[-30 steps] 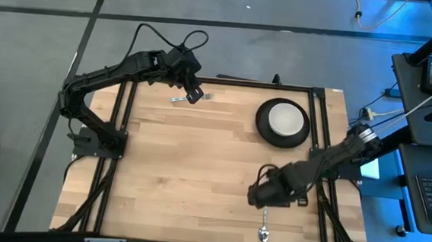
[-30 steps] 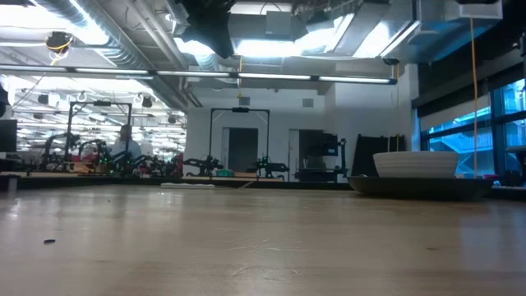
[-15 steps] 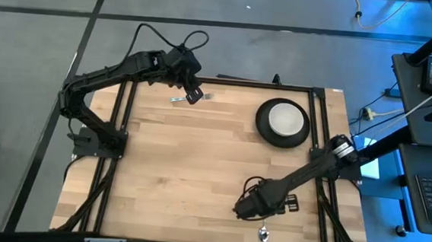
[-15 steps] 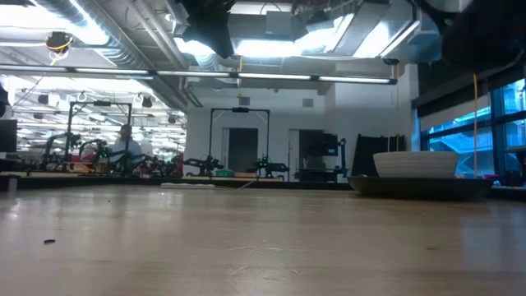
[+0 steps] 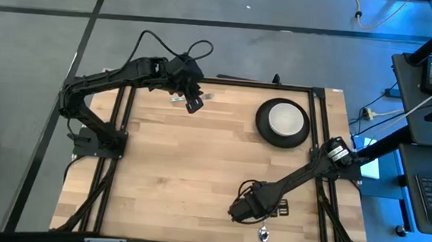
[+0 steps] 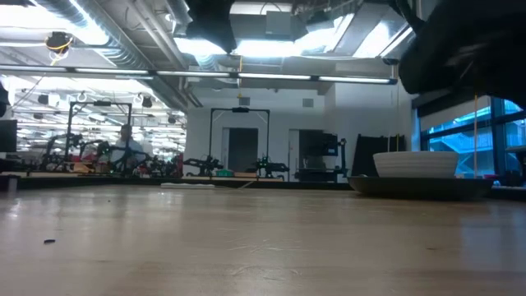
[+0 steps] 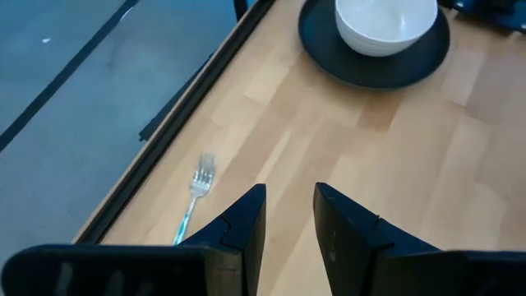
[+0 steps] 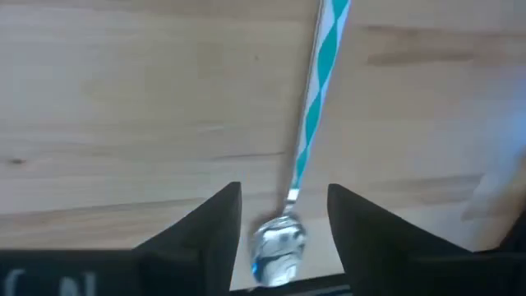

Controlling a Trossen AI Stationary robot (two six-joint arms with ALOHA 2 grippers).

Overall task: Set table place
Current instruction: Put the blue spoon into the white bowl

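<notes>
Silver spoon (image 8: 279, 238) with a teal-striped handle lies flat on the table (image 5: 197, 165), its bowl between the spread fingers of the right gripper (image 5: 239, 211), which hovers low over it without gripping. Left gripper (image 7: 288, 215) hangs with fingers parted and empty; the fork (image 7: 194, 191) lies just beside and ahead of it near the table edge. White bowl (image 5: 285, 118) sits on the black plate (image 5: 261, 124), well apart from both grippers. Judged step: picking up the spoon. Next move calls for lowering, centring on the handle, then closing.
</notes>
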